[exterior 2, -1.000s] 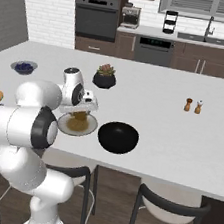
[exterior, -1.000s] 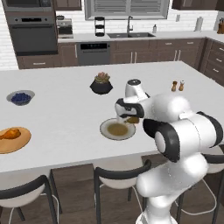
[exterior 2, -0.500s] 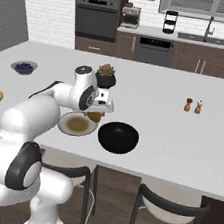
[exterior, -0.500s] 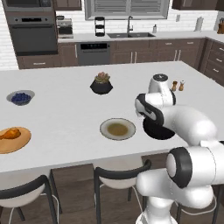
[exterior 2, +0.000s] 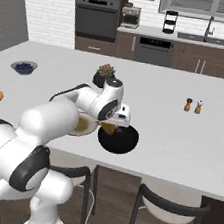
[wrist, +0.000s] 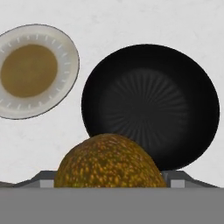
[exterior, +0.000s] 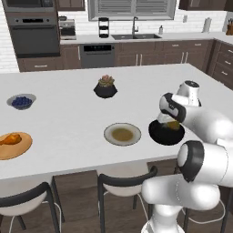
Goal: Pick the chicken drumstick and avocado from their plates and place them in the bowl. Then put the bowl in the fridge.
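Observation:
My gripper (exterior: 171,122) is shut on the avocado (wrist: 109,162), a yellowish-brown speckled lump, and holds it just above the near rim of the black bowl (wrist: 151,105). In the right base view the gripper (exterior 2: 111,127) hangs over the bowl (exterior 2: 120,140). The beige plate with the olive-brown centre (exterior: 122,134) lies bare just left of the bowl (exterior: 166,135). The chicken drumstick (exterior: 10,139) rests on the orange plate (exterior: 19,148) at the counter's far left. The fridge is out of view.
A black pot with a succulent (exterior: 105,87) stands behind the beige plate. A small grey bowl of blue berries (exterior: 21,101) sits at the far left. Salt and pepper shakers (exterior 2: 193,105) are to the right. Stools (exterior: 123,182) line the counter's front edge.
The arm has swung right from the beige plate to over the black bowl, carrying the avocado. The plate now lies bare.

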